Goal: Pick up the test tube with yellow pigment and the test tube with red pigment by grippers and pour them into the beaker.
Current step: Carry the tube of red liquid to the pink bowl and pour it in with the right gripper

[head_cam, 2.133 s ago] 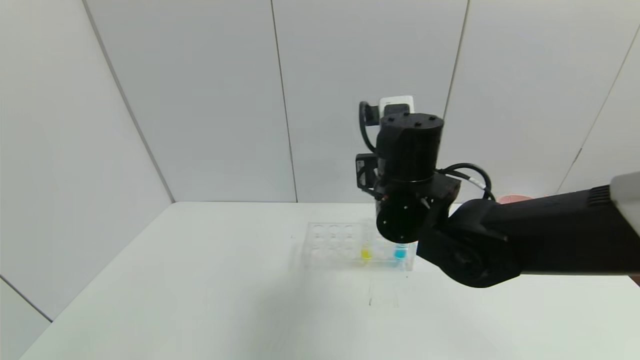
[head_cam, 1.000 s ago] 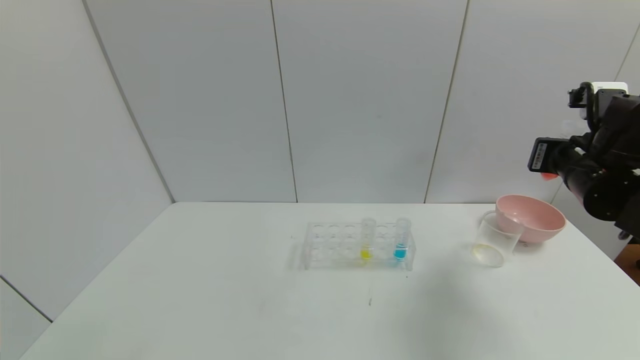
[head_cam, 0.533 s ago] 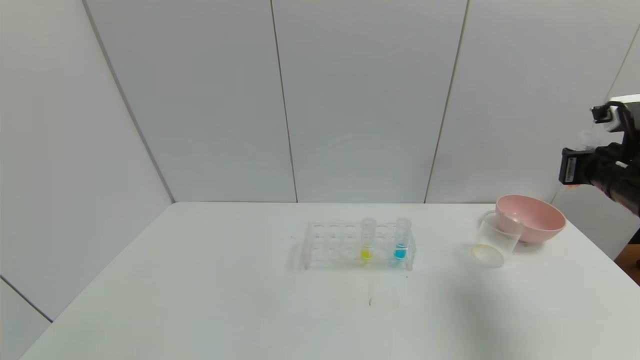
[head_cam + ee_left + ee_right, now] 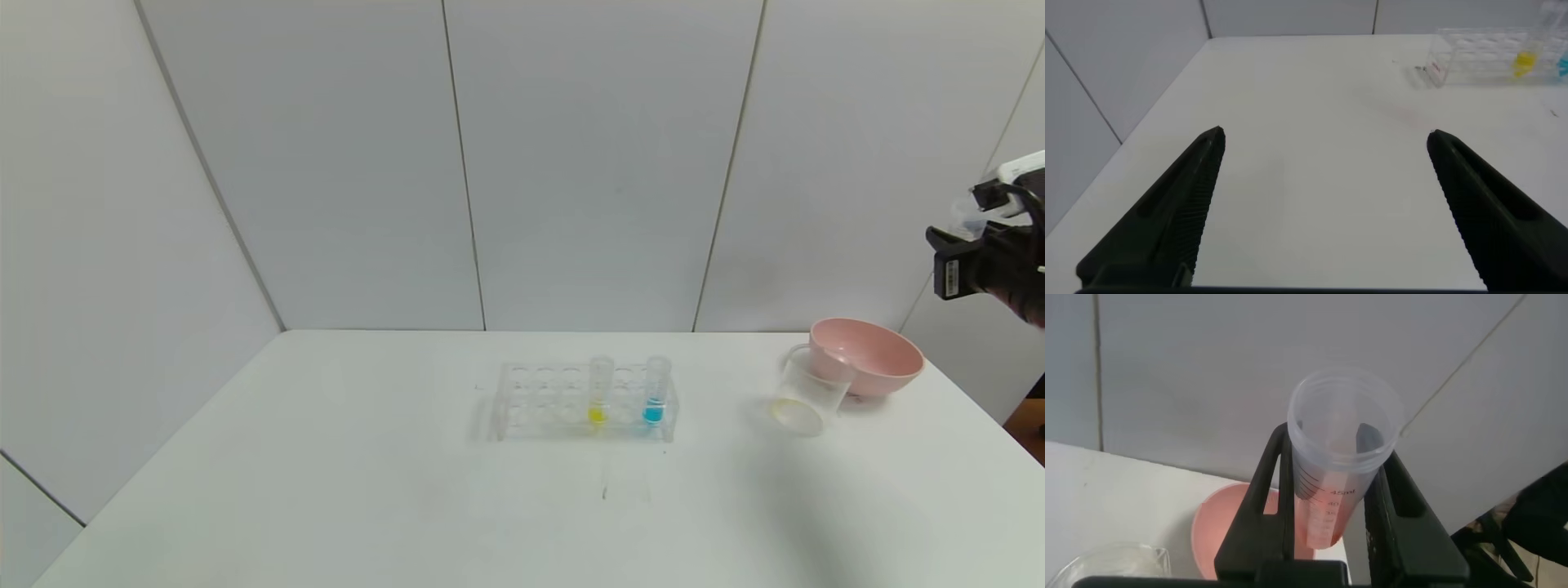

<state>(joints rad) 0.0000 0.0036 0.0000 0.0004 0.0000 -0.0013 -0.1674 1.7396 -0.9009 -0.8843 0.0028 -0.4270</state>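
Observation:
My right gripper [image 4: 971,220] is raised at the far right, above and beyond the pink bowl. It is shut on the test tube with red pigment [image 4: 1333,498], which stands mouth up between the fingers with red liquid at its tip. The test tube with yellow pigment [image 4: 600,394] stands upright in the clear rack [image 4: 543,400] at the table's middle. The beaker [image 4: 804,398] stands right of the rack, just in front of the pink bowl. My left gripper [image 4: 1324,135] is open and empty over bare table left of the rack, and is out of the head view.
A blue-tipped tube [image 4: 655,390] stands in the rack right of the yellow one. The pink bowl [image 4: 869,357] sits at the table's back right corner, near the edge. Grey wall panels close the back and left.
My right arm has moved away from above the rack and swung to the far right with the red tube in it. The rack, beaker and bowl have not moved.

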